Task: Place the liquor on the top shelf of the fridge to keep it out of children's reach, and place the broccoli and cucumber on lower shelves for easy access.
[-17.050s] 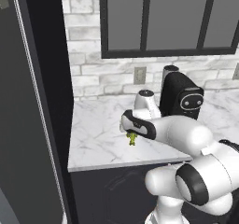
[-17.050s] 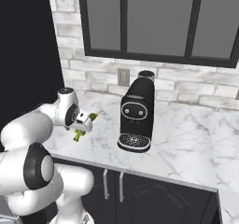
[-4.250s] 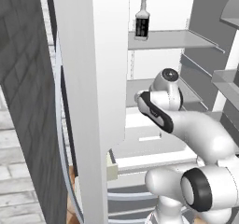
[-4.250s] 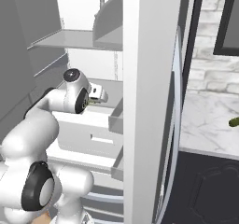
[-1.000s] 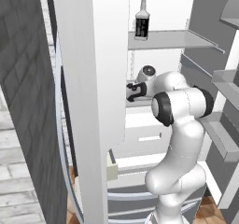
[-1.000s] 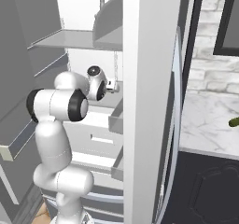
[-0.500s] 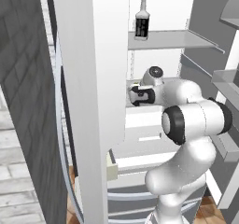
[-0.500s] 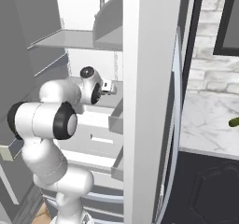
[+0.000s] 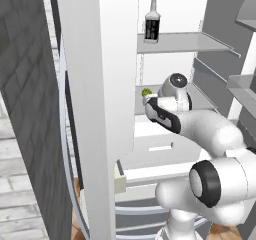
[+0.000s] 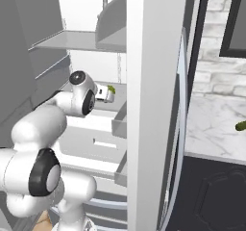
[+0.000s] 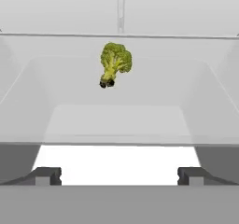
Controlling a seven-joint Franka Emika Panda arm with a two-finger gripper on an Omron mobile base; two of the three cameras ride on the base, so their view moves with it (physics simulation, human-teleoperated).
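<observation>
Left base view: liquor label unreadable.

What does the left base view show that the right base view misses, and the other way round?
The left base view alone shows the liquor standing on the top shelf. The right base view alone shows the counter beside the fridge, with the cucumber lying on it. Both show the open fridge, the white arm reaching in, and the broccoli on a lower shelf in front of the open gripper.
</observation>
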